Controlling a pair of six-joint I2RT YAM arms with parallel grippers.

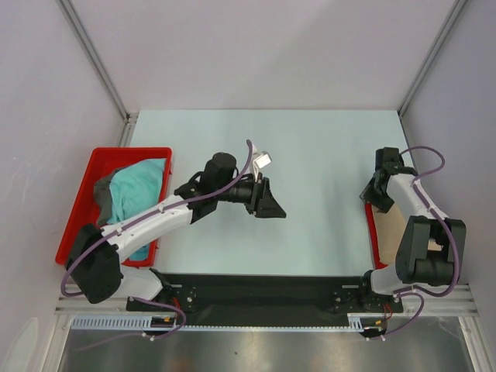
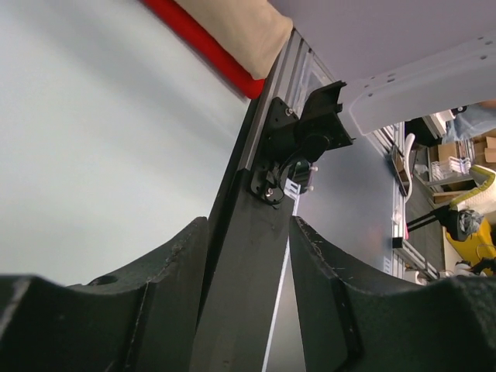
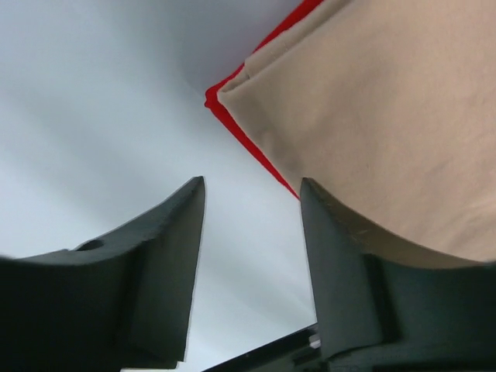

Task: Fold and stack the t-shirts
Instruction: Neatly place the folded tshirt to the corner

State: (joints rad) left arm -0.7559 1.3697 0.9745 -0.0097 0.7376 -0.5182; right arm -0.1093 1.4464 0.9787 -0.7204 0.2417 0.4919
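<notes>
A teal t-shirt [image 1: 138,192] lies bunched in the red tray [image 1: 80,211] at the left, and a dark grey t-shirt [image 1: 101,191] shows at its left side. A folded tan-beige t-shirt [image 1: 390,226] [image 3: 380,116] [image 2: 236,27] rests on a red mat [image 3: 232,128] at the table's right edge. My left gripper [image 1: 269,204] [image 2: 248,232] hangs over the bare middle of the table, open, with nothing between its fingers. Beside the tan shirt's far left corner my right gripper [image 1: 378,198] [image 3: 252,194] is open and empty; its right finger [image 3: 341,256] overlaps the cloth's edge in the wrist view.
A black rail [image 1: 263,293] runs along the near table edge between the two arm bases. White walls with aluminium posts [image 1: 93,54] close in the left, back and right sides. The pale table top [image 1: 310,155] spreads between tray and mat.
</notes>
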